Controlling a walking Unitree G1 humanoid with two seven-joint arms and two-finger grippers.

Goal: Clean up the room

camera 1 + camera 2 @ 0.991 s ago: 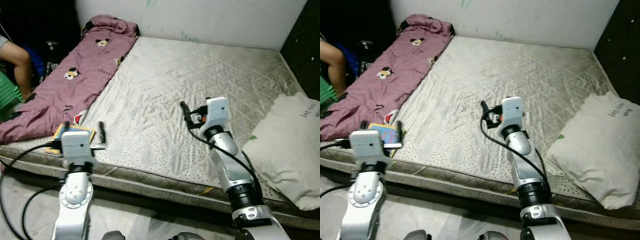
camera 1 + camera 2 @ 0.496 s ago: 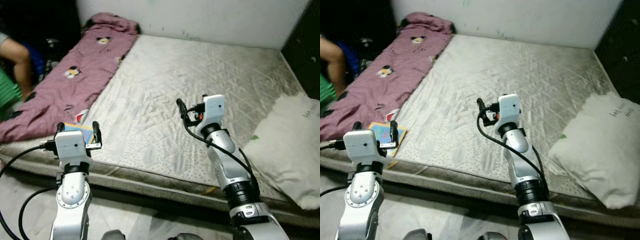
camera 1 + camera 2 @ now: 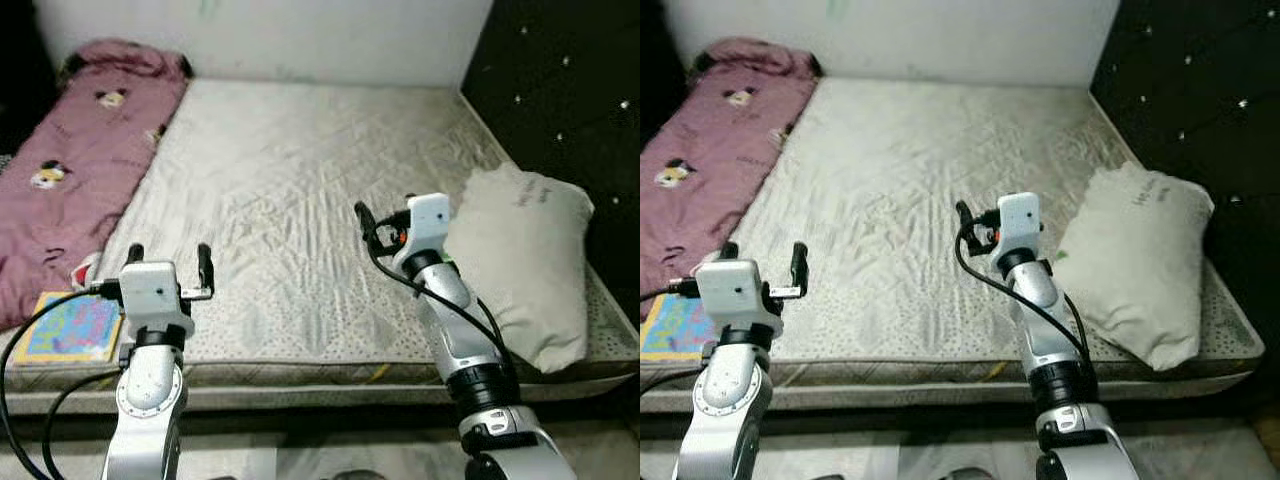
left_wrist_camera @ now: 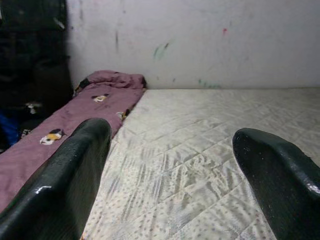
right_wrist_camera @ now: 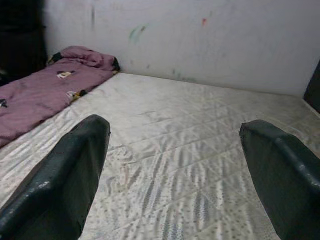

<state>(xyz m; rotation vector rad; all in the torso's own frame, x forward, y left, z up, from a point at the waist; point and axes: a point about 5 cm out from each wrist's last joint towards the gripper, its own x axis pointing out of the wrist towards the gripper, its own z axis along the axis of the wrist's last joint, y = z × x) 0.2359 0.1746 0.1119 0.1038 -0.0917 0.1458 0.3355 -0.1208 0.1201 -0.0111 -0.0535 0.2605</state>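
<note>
Colourful book (image 3: pixel 68 327) lies flat at mattress (image 3: pixel 300 200) front-left corner, beside pink blanket (image 3: pixel 70 150); pillow (image 3: pixel 520 260) at right edge. Likely step: pick up book. Approach w/ left tool (image 3: pixel 167 262), low, fingers straddling book edge. Both tools spread wide, empty; right tool (image 3: pixel 365 222) above mattress centre.

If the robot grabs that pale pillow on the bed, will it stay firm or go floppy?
The pillow looks soft: its surface is creased and it slumps against the dark wall, so it would probably sag either side of a pinch. It seems plump and likely light for its bulk. Pushed, it should slide or bunch on the mattress, not roll. Both grippers, left and right, hover open.
</note>
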